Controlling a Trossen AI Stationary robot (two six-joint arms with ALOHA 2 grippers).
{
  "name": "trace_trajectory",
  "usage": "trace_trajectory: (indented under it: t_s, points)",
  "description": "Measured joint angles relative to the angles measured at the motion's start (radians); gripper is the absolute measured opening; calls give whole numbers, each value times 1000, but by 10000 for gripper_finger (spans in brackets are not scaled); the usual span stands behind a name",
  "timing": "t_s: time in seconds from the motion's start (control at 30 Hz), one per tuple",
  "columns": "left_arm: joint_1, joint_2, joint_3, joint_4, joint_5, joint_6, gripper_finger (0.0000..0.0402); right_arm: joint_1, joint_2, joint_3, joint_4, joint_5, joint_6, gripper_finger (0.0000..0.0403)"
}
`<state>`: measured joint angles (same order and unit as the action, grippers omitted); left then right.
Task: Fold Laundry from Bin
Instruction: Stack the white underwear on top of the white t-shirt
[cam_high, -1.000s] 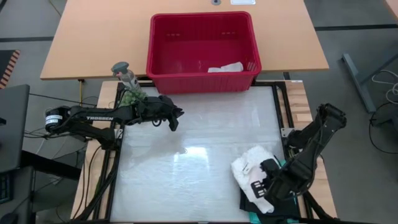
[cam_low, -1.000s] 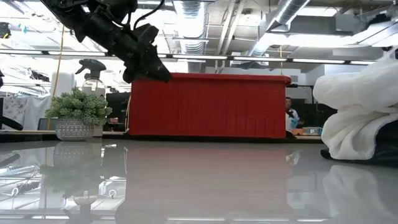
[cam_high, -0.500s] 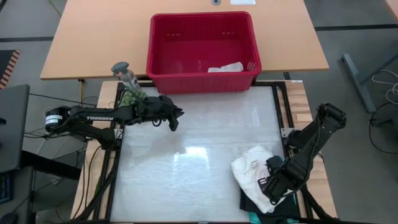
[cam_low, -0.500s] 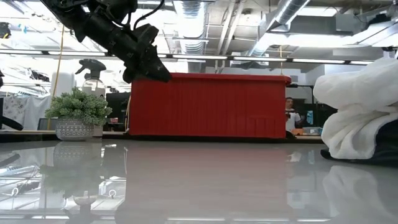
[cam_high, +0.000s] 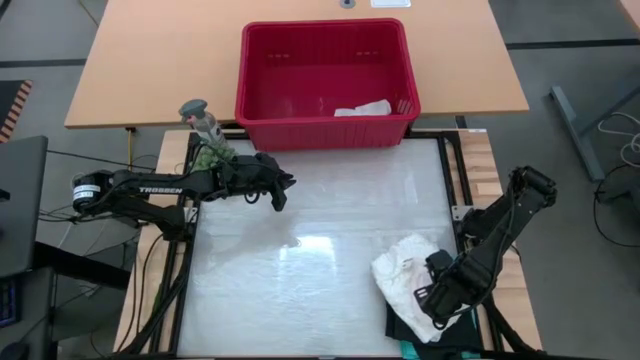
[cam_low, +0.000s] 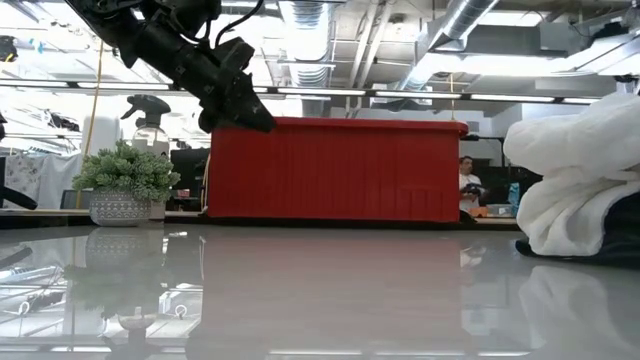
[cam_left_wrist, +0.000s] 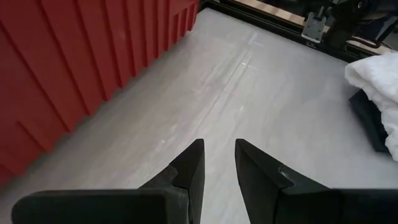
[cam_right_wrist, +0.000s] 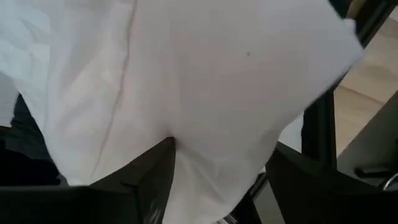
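The red bin (cam_high: 325, 25) stands at the table's far edge with a small white cloth (cam_high: 363, 108) lying on its floor. A white top (cam_high: 400, 270) lies bunched on a black garment (cam_high: 396, 322) at the near right corner. My right gripper (cam_high: 428, 297) points down on the top's near right part, open, with white cloth (cam_right_wrist: 186, 74) bulging between its fingers. My left gripper (cam_high: 281, 195) hovers above the table's far left, just in front of the bin (cam_left_wrist: 74, 62). Its fingers (cam_left_wrist: 219, 149) stand a narrow gap apart with nothing between them. My right gripper comes at the white top from above, pointing almost straight down. Its two spread fingers (cam_right_wrist: 155, 168) stand on either side of a bulge of the cloth (cam_right_wrist: 211, 143) and lie against it without pinching it. The top rests on the pile below.
A small potted plant (cam_high: 210, 155) and a spray bottle (cam_high: 198, 115) stand at the far left beside my left arm. The middle and near left of the glossy table top (cam_high: 300, 270) are bare. A person (cam_low: 466, 185) sits in the room beyond the bin.
My right gripper has opened and let go of the white top, and it has tipped to point more steeply down. The top has settled onto the pile at the near right corner.
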<state>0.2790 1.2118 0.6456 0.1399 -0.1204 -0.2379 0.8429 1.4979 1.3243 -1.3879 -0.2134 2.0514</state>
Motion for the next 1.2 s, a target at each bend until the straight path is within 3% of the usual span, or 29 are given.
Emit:
trace_trajectory:
  t_s: [0.3, 0.57, 0.7, 0.8, 0.97, 1.1, 1.2]
  points:
    - [0, 0, 0, 0, 19, 9, 78, -16, 0, 0, 0, -18, -18, 294]
    - [0, 0, 0, 0, 40, 15, 78, -27, 0, 0, 3, -20, -143, 297]
    - [0, 0, 0, 0, 49, 32, 78, -34, 0, 0, -4, -24, -144, 297]
    - [0, 0, 0, 0, 59, 35, 78, -56, 0, 0, -3, -85, -111, 297]
    - [0, 0, 0, 3, 73, 33, 78, -103, 0, 0, 27, -122, -269, 297]
    - [0, 1, 0, 130, 244, 4, 78, -137, 0, 0, 23, -121, -350, 297]
    - [-1, 34, 3, 448, 451, -60, 78, -152, 0, 0, 22, -102, -352, 297]
